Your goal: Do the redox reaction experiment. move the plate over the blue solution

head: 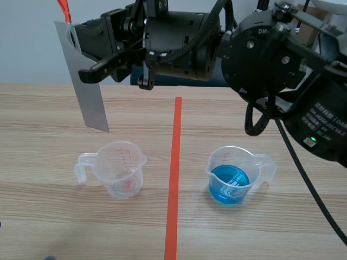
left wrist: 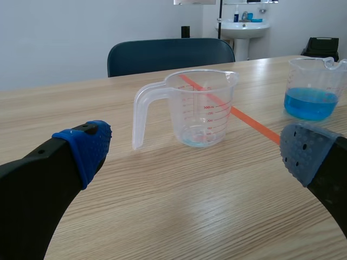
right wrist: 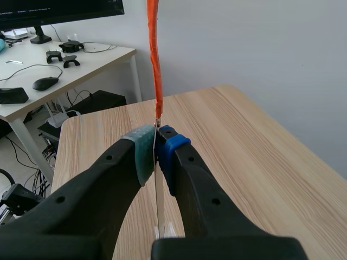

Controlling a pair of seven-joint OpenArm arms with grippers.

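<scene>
Hanging down from the right fingers (right wrist: 142, 154), which are clamped on its top part, the thin metal plate (head: 85, 92) is well apart from the cup of blue solution (head: 230, 176). A fast swing could make it slip out or bump the clear measuring cup (head: 120, 169). The left fingers (left wrist: 87, 146) are wide apart, low over the tabletop (head: 43, 135).

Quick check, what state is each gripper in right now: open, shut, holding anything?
Left gripper: open, holding nothing.
Right gripper: fingers shut on the metal plate.
</scene>
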